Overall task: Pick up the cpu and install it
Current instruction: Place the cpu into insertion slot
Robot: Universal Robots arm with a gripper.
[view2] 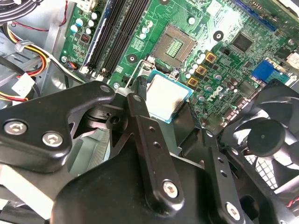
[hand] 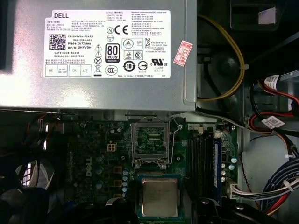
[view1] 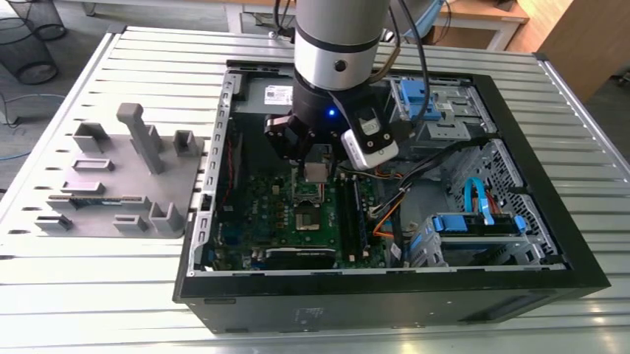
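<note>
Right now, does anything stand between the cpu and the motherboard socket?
Nothing visible does. The gripper holds the cpu just beside the socket, whose contact field lies uncovered in the second wrist view.

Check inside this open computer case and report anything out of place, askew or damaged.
Only the cpu is out of place: the gripper holds it above the motherboard, short of its socket, which lies open and empty. Nothing looks damaged, spilled or askew.
</note>
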